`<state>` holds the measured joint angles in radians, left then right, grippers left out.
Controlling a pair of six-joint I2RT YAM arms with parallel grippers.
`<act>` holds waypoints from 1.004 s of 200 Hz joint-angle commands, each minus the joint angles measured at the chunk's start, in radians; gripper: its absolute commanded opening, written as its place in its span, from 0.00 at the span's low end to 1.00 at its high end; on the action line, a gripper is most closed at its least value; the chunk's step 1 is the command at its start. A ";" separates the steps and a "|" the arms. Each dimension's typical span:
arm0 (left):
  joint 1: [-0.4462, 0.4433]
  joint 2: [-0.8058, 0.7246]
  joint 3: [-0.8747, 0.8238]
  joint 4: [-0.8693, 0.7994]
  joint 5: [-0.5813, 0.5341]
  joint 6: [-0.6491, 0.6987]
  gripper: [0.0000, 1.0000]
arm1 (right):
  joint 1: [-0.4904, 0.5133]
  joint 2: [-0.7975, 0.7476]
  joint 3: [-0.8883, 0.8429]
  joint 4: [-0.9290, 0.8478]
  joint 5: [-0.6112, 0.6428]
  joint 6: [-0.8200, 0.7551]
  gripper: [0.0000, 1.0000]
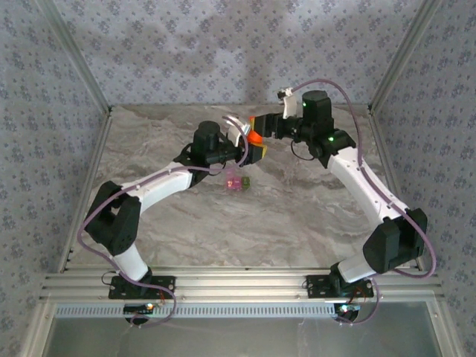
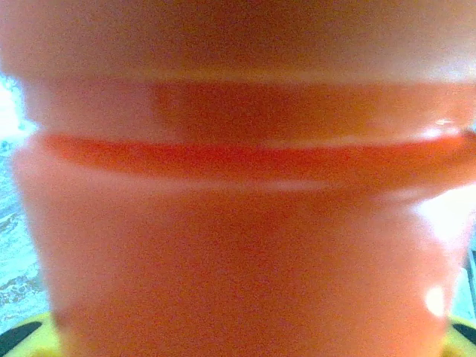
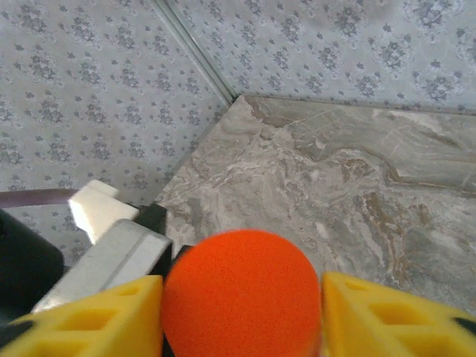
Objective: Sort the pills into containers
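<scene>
An orange bottle [image 1: 255, 139] hangs in the air above the back middle of the table, between my two grippers. My left gripper [image 1: 256, 152] is shut on its body, which looms very close in the left wrist view as the orange bottle [image 2: 238, 245], with yellow fingertips [image 2: 26, 338] at the bottom corners. My right gripper [image 3: 242, 316] is opening around the bottle's round orange cap [image 3: 242, 294], one yellow finger [image 3: 97, 320] on each side. The containers [image 1: 238, 181], a tiny pink and green pair, sit on the table just in front of the bottle. The pills are hidden.
The marble table [image 1: 297, 216] is walled by patterned panels at the back and both sides. The back left corner of the table [image 3: 245, 100] lies beyond the cap in the right wrist view. Both arms arch inward over the table's back half.
</scene>
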<state>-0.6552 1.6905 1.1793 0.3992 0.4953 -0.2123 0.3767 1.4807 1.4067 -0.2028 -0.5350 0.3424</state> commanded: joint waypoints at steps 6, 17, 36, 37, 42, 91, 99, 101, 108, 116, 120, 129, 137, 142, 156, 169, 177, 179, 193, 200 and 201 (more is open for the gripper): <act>-0.050 -0.006 0.027 0.121 -0.008 0.040 0.00 | -0.032 -0.045 -0.046 -0.005 -0.064 0.025 0.74; -0.042 -0.013 0.028 0.107 0.005 0.046 0.00 | -0.082 -0.083 -0.065 0.013 -0.112 0.018 0.79; -0.023 -0.027 0.033 0.081 0.081 0.057 0.00 | -0.161 -0.148 -0.078 -0.026 -0.203 -0.036 0.83; -0.022 -0.027 0.034 0.079 0.087 0.057 0.00 | -0.165 -0.150 -0.077 -0.030 -0.209 -0.040 0.84; -0.015 -0.029 0.034 0.074 0.123 0.059 0.00 | -0.185 -0.160 -0.074 -0.052 -0.234 -0.061 0.84; 0.025 -0.032 0.108 -0.036 0.477 0.079 0.00 | -0.253 -0.135 0.019 -0.197 -0.482 -0.210 0.86; 0.025 -0.028 0.128 -0.079 0.511 0.095 0.00 | -0.249 -0.120 0.040 -0.217 -0.510 -0.227 0.87; 0.026 -0.027 0.131 -0.087 0.517 0.099 0.00 | -0.246 -0.119 0.043 -0.222 -0.517 -0.231 0.87; 0.026 -0.022 0.147 -0.117 0.550 0.109 0.00 | -0.239 -0.111 0.055 -0.231 -0.530 -0.240 0.87; 0.025 -0.018 0.161 -0.151 0.567 0.117 0.00 | -0.225 -0.105 0.069 -0.244 -0.536 -0.254 0.88; 0.025 -0.016 0.166 -0.165 0.573 0.125 0.00 | -0.218 -0.100 0.077 -0.253 -0.534 -0.263 0.88; 0.025 -0.014 0.172 -0.182 0.586 0.132 0.00 | -0.205 -0.089 0.096 -0.275 -0.527 -0.278 0.88; 0.026 -0.014 0.172 -0.189 0.589 0.135 0.00 | -0.193 -0.079 0.111 -0.288 -0.522 -0.289 0.88; 0.024 -0.013 0.172 -0.190 0.593 0.137 0.00 | -0.188 -0.073 0.117 -0.292 -0.518 -0.292 0.88; 0.024 -0.011 0.175 -0.197 0.599 0.136 0.00 | -0.172 -0.058 0.135 -0.302 -0.513 -0.298 0.88; 0.023 -0.009 0.175 -0.199 0.603 0.137 0.00 | -0.161 -0.047 0.145 -0.307 -0.510 -0.302 0.87; 0.023 -0.009 0.175 -0.202 0.603 0.138 0.00 | -0.158 -0.042 0.150 -0.312 -0.510 -0.302 0.86; 0.023 -0.010 0.174 -0.203 0.603 0.140 0.00 | -0.157 -0.041 0.151 -0.311 -0.510 -0.302 0.86; 0.023 -0.011 0.172 -0.204 0.601 0.142 0.00 | -0.153 -0.036 0.152 -0.314 -0.513 -0.304 0.85; 0.022 -0.011 0.172 -0.204 0.600 0.142 0.00 | -0.151 -0.032 0.153 -0.316 -0.513 -0.305 0.85; 0.023 -0.011 0.172 -0.205 0.600 0.142 0.00 | -0.150 -0.031 0.152 -0.316 -0.514 -0.305 0.85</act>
<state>-0.6300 1.6905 1.3273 0.1997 1.0515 -0.0944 0.2173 1.4361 1.5242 -0.4839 -1.0157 0.0669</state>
